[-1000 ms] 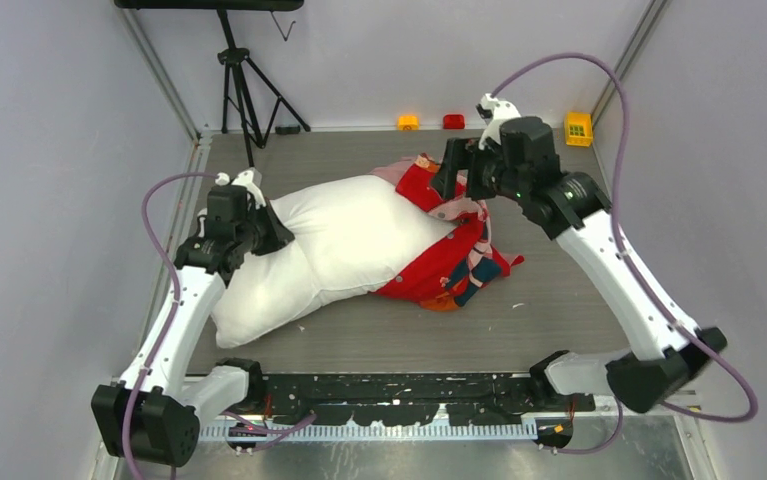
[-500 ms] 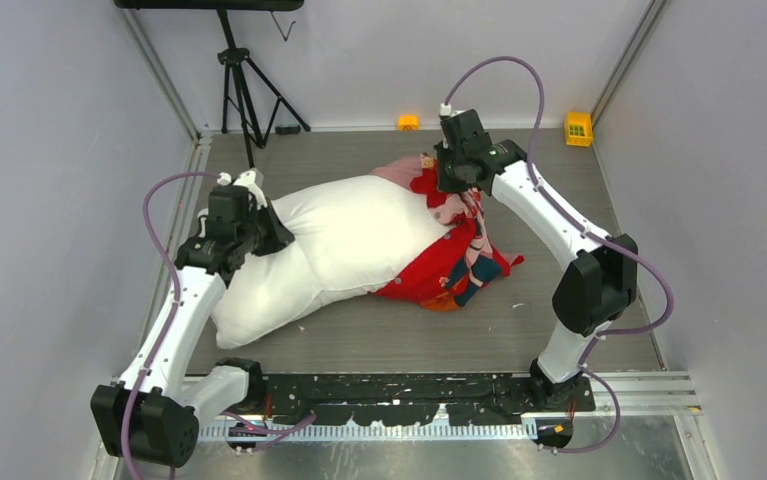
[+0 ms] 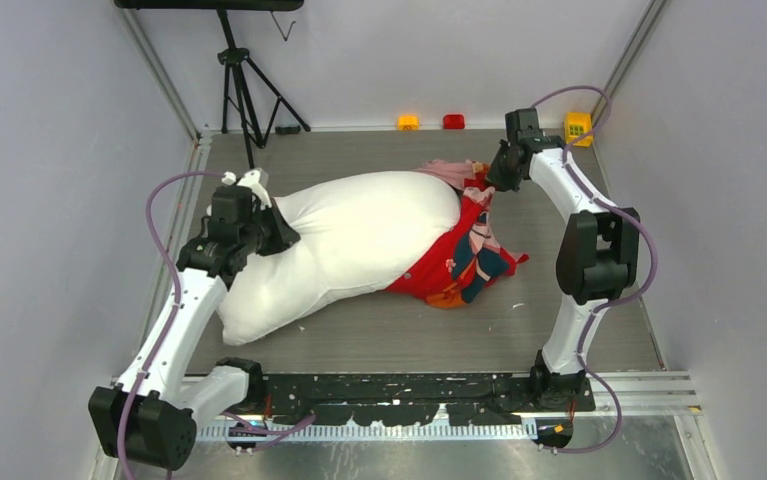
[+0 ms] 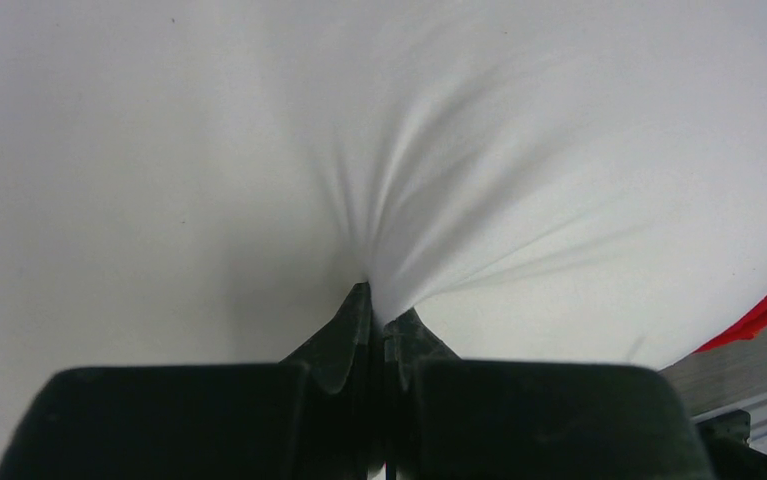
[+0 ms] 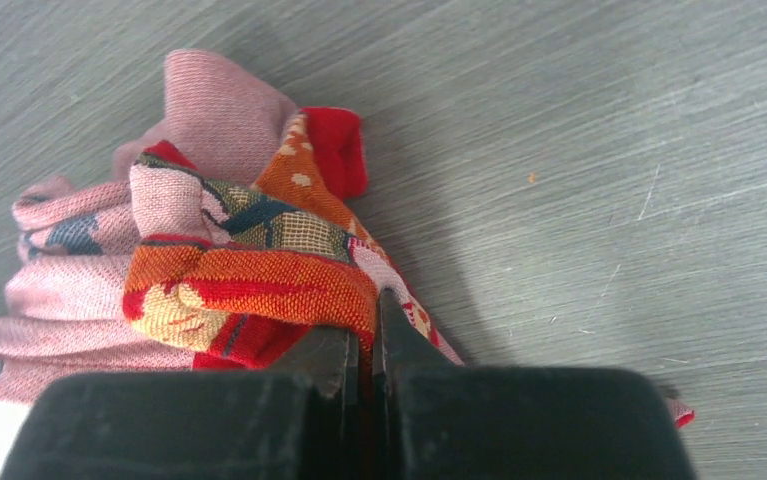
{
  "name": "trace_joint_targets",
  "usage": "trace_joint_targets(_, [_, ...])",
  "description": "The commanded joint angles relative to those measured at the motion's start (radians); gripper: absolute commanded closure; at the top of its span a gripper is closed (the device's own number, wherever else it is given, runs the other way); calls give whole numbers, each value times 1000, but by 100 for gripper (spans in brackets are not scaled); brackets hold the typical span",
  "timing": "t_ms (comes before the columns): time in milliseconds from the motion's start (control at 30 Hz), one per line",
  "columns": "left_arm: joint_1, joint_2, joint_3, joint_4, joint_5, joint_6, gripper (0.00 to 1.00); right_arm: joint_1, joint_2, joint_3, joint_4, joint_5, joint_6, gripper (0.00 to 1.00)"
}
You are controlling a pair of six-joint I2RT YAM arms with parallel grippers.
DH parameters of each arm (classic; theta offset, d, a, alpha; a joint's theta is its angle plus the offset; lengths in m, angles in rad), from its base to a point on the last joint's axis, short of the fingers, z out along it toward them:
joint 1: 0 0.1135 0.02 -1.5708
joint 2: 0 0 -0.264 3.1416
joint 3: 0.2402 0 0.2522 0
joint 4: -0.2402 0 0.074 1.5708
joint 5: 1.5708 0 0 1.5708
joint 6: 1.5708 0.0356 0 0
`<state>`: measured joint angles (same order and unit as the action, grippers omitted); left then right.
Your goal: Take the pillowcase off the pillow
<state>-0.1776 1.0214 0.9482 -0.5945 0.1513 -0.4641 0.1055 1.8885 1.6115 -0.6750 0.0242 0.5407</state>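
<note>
A robot lab cell: plain grey walls (image 3: 49, 150) box in a counter (image 3: 379, 340), two arms (image 3: 184, 310) bolted at its near edge, a tripod (image 3: 244, 85) far left.

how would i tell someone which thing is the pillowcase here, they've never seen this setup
Start at the big plump white pillow lying across the middle of the grey table. Bunched over its right end in the top view is the pillowcase. It is the only printed cloth there: bright red with orange and navy patterns, and faded pink on its reverse.
</note>
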Motion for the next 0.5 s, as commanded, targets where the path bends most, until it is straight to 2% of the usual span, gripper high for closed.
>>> trace_joint_targets(0, [25,-46,25,-47,-191,-2,100,-129,32,0,40,294,31,99])
trace_joint_targets(167, [28,-105,44,-66,-369,-6,100,-170,41,-9,-15,519,133,92])
trace_joint_targets(300, [40,-142,64,-61,-456,-4,100,-200,5,-19,-17,563,161,90])
trace_joint_targets(467, [46,-143,85,-61,-484,-1,100,-208,-73,-29,26,508,133,99])
